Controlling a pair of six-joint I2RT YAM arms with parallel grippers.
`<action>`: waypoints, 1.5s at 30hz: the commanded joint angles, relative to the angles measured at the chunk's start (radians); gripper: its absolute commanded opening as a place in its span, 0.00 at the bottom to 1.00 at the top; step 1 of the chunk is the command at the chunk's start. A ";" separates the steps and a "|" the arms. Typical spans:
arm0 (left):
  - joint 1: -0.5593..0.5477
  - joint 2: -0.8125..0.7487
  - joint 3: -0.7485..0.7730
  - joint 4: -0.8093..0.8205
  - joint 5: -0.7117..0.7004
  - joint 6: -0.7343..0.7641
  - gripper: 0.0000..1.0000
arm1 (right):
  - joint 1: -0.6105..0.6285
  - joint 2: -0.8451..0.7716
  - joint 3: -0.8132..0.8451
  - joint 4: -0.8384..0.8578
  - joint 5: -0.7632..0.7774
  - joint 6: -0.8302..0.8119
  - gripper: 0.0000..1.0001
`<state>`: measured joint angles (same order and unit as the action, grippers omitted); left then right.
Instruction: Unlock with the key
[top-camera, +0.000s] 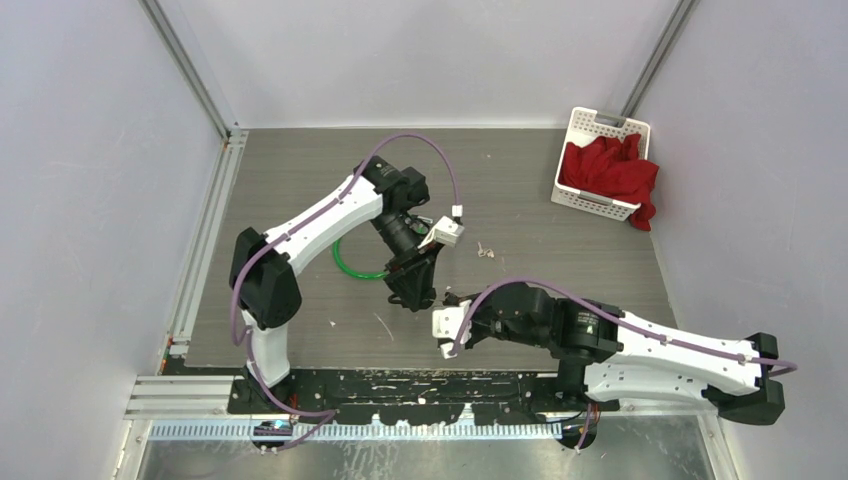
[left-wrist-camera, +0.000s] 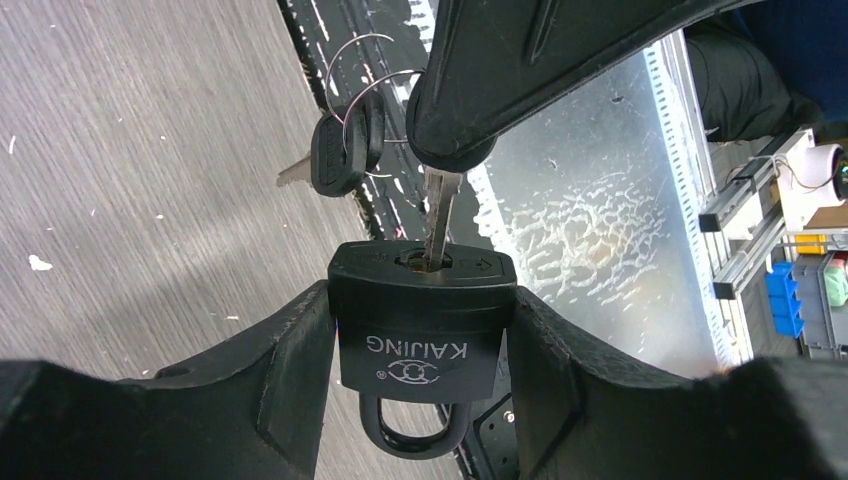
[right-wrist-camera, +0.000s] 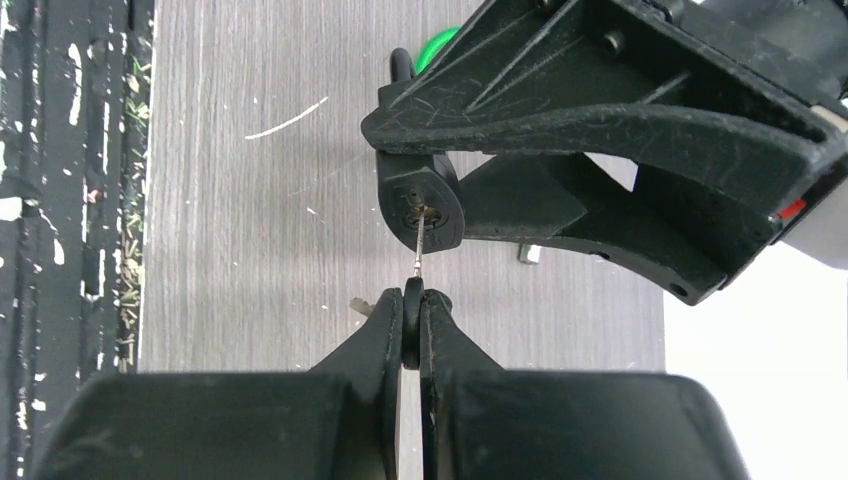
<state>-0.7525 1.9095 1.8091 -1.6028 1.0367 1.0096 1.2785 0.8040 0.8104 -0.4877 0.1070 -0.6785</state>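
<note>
A black padlock (left-wrist-camera: 420, 310) marked KAIJING sits clamped between the fingers of my left gripper (left-wrist-camera: 420, 345), keyhole facing away and shackle (left-wrist-camera: 412, 438) seated in the body. My right gripper (right-wrist-camera: 412, 305) is shut on the black head of the key (right-wrist-camera: 411, 322). The key's thin blade (right-wrist-camera: 419, 240) reaches into the keyhole of the padlock (right-wrist-camera: 420, 205). In the left wrist view the key blade (left-wrist-camera: 438, 215) enters the lock's end face, and a spare key (left-wrist-camera: 335, 150) hangs on a wire ring beside it. Both grippers (top-camera: 432, 305) meet above the table's near middle.
A green ring (top-camera: 350, 265) lies on the grey table under the left arm. A white basket (top-camera: 590, 125) holding a red cloth (top-camera: 612, 170) stands at the back right. The black base rail (top-camera: 400, 385) runs along the near edge.
</note>
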 joint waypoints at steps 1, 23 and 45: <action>-0.011 -0.030 0.042 -0.175 0.263 0.000 0.00 | 0.081 0.032 0.041 -0.005 -0.002 -0.063 0.01; -0.012 -0.016 0.099 -0.030 0.304 -0.178 0.00 | 0.125 0.150 0.035 0.124 0.047 -0.053 0.01; 0.047 -0.112 -0.015 0.156 0.314 -0.323 0.00 | 0.097 0.015 0.035 0.159 0.014 0.008 0.70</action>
<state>-0.7048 1.8408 1.7370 -1.4265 1.1561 0.6067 1.3651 0.8604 0.7822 -0.3443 0.2554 -0.7033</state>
